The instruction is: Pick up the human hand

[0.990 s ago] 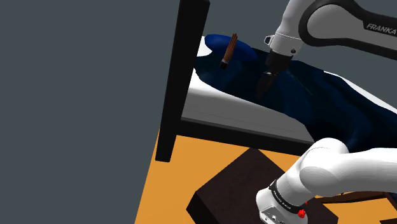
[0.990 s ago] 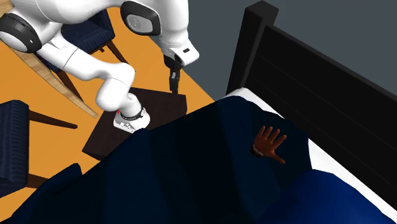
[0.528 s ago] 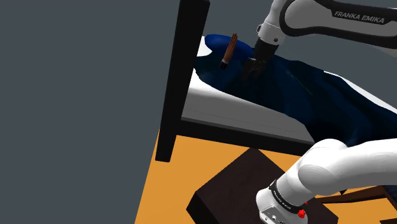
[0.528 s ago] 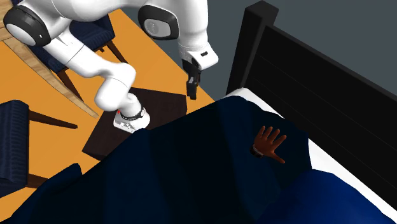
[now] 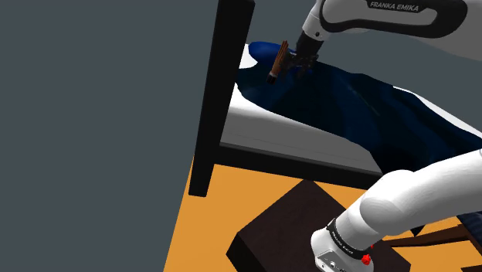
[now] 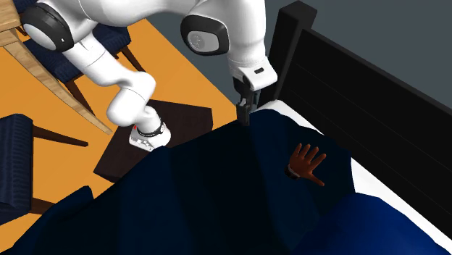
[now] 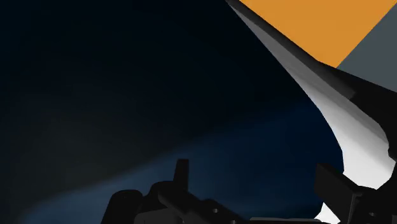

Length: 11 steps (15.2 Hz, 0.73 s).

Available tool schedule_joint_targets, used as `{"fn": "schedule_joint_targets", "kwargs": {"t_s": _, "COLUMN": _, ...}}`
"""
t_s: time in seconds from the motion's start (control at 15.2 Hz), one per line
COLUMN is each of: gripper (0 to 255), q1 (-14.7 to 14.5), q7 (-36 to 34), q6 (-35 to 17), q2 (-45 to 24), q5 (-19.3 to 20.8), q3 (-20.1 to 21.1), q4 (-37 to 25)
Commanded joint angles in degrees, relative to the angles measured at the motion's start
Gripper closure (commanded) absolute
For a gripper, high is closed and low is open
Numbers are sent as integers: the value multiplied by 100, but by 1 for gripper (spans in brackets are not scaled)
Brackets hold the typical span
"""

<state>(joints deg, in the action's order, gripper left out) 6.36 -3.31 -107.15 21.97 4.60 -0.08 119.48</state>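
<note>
You have a bed under a dark blue blanket across most of the second exterior view, with its black headboard at the upper right. In the shoulder view the same blanket covers a white mattress in the middle of the frame. The white arm reaches from its dark box at centre left toward the bed.

Your gripper hangs over the blanket's edge at the upper middle of that view. In the wrist view the gripper has its fingers standing apart with only blanket between them, so it is released and grasps nothing.

The brown hand lies flat on the blanket, right of centre, fingers spread, and apart from the gripper. In the shoulder view the hand shows edge-on and thin, upper middle, just beside the gripper.

It will probably be light and stiff. Close across the palm or wrist, not the thin fingers. The soft blanket may give, so you could pinch cloth too.
</note>
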Motion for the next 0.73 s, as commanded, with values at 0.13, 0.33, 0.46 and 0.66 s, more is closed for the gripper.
{"fn": "schedule_joint_targets", "kwargs": {"t_s": 0.13, "gripper": 0, "q1": 144, "q7": -305, "q6": -251, "q2": -535, "q5": 60, "q3": -54, "q4": -651}}
{"fn": "schedule_joint_targets", "kwargs": {"t_s": 0.33, "gripper": 0, "q1": 247, "q7": -509, "q6": -412, "q2": -945, "q5": 100, "q3": -116, "q4": -1168}}
{"fn": "schedule_joint_targets", "kwargs": {"t_s": 0.46, "gripper": 0, "q1": 315, "q7": -641, "q6": -496, "q2": -1215, "q5": 121, "q3": -161, "q4": -1533}}
{"fn": "schedule_joint_targets", "kwargs": {"t_s": 0.66, "gripper": 0, "q1": 410, "q7": -831, "q6": -589, "q2": -1620, "q5": 143, "q3": -240, "q4": -2110}}
